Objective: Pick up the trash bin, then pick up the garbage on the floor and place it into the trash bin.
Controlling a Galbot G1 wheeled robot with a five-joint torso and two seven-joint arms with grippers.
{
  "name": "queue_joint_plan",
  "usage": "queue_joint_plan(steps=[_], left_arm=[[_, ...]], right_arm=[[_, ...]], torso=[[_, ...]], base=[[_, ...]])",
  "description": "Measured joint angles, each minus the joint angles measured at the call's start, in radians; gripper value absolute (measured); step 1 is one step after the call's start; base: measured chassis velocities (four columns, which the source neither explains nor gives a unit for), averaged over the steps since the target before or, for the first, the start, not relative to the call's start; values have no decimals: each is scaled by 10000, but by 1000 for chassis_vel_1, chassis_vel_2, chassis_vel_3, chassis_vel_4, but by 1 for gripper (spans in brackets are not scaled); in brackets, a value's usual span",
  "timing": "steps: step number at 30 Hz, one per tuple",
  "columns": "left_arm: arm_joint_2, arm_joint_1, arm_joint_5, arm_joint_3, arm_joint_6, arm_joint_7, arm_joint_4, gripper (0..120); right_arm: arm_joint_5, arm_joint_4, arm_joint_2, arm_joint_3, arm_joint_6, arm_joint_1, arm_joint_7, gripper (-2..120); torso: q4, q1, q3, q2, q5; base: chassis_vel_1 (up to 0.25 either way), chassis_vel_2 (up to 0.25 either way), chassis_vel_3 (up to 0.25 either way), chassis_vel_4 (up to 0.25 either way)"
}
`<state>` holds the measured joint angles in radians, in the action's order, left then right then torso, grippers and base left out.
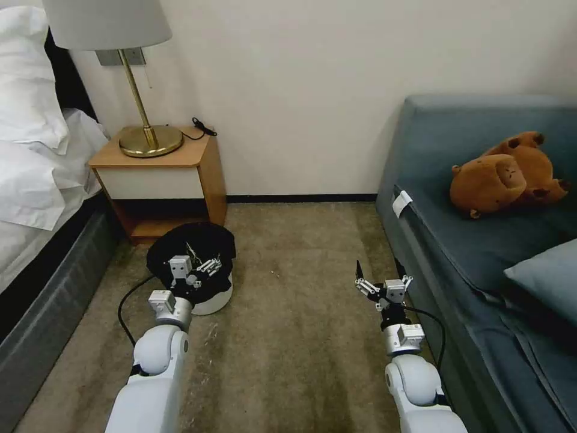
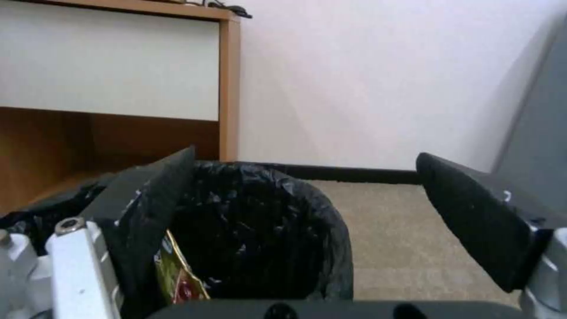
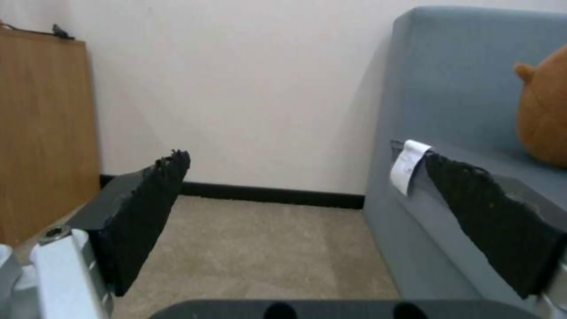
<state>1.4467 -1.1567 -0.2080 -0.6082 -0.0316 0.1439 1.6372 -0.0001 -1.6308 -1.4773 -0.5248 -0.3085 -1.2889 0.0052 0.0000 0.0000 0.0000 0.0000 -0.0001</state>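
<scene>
The trash bin (image 1: 217, 299), white with a black bag over its rim, stands on the carpet in front of the nightstand. My left gripper (image 1: 201, 260) hangs over its mouth, open. In the left wrist view the trash bin (image 2: 266, 230) lies under the left gripper (image 2: 304, 159), one finger (image 2: 148, 208) at the rim and the other out over the carpet. A piece of garbage (image 2: 177, 277), a yellow-green and red wrapper, lies inside the bag. My right gripper (image 1: 383, 278) is open and holds nothing, low over the carpet beside the sofa, as the right wrist view confirms (image 3: 304, 157).
A wooden nightstand (image 1: 162, 174) with a brass lamp (image 1: 150, 141) stands behind the bin, and a bed (image 1: 36, 180) runs along the left. A blue sofa (image 1: 481, 240) with a brown plush toy (image 1: 505, 174) bounds the right. Open carpet (image 1: 288, 300) lies between.
</scene>
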Motion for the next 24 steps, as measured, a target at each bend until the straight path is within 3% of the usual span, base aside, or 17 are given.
queue_joint_plan(steps=[24], left_arm=[[3,15,5,-17,2,1,-5,100]], right_arm=[[-23,-31,0,1,49,-13,46,100]], torso=[[0,0,0,0,1]], base=[[0,0,0,0]])
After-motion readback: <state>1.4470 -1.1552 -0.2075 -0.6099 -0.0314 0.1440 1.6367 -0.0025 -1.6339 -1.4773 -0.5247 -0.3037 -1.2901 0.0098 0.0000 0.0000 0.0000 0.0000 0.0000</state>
